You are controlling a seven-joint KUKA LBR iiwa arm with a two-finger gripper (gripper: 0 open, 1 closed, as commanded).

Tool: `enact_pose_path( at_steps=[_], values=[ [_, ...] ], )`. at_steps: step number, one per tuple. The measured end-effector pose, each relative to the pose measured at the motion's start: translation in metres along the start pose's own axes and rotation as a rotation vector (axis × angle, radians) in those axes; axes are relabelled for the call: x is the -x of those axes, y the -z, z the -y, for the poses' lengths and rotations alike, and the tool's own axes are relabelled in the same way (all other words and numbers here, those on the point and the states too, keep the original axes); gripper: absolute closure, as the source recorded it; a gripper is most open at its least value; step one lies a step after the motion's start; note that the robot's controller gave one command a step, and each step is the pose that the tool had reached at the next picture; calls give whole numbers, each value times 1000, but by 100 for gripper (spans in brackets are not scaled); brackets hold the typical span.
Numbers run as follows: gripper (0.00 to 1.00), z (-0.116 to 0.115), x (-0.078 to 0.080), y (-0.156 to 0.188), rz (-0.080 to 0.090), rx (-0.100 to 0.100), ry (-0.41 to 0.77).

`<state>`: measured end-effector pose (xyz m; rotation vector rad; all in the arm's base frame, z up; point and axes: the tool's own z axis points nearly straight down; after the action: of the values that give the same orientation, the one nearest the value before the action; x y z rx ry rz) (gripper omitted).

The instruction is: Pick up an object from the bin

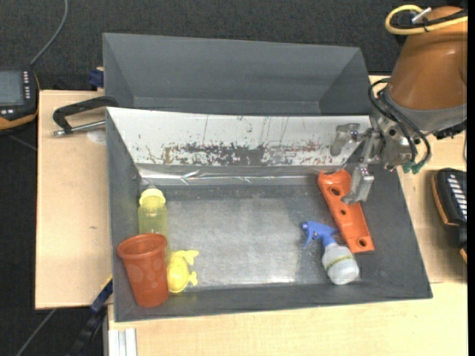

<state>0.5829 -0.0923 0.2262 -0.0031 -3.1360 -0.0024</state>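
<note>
Front-left orange cup (146, 267) beside yellow bottle (152, 212); hand (364, 188) over orange bar (349, 217).

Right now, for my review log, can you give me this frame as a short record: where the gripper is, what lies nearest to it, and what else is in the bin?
gripper: at the bin's right side, over the upper end of the orange bar
orange bar: flat, with holes, lying lengthwise
spray bottle: blue head, on its side, next to the bar's lower end
left front corner: yellow bottle, orange cup, yellow toy, close together
grip: cannot tell
</note>
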Motion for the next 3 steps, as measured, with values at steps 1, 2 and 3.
enact_pose_path(
  at_steps=[1, 2, 3],
  values=[
    [0, 0, 1, 5, 9, -1, 2],
    [0, 10, -5, -52, 11, -1, 11],
    [0, 25, -7, -112, 12, -1, -21]
  ],
)
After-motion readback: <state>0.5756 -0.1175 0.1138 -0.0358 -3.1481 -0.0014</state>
